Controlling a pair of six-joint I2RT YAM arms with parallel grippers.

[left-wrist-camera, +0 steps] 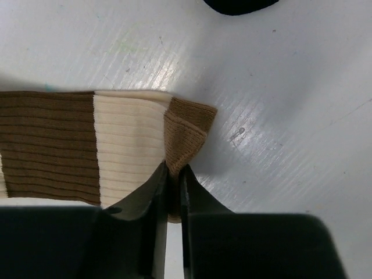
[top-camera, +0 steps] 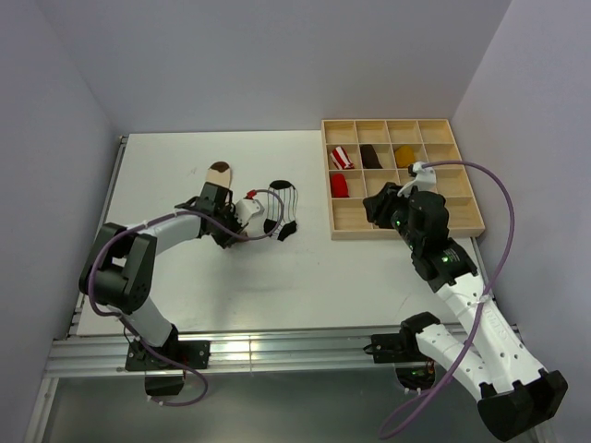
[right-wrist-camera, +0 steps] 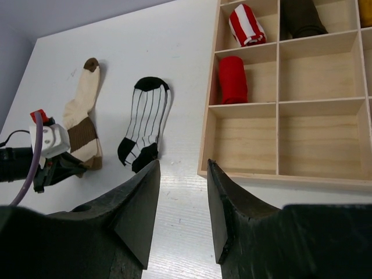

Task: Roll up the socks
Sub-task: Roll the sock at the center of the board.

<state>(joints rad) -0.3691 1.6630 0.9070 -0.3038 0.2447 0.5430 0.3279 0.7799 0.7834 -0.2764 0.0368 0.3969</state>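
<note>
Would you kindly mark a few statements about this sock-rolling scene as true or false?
1. The left pincer is shut on a brown end of the cream sock. True.
2. The right pincer holds the striped sock. False: it is open and empty; that sock lies flat on the table.
3. The plain red bundle sits inside the wooden tray. True.
4. The cream sock is rolled up. False: it lies stretched out flat.
</note>
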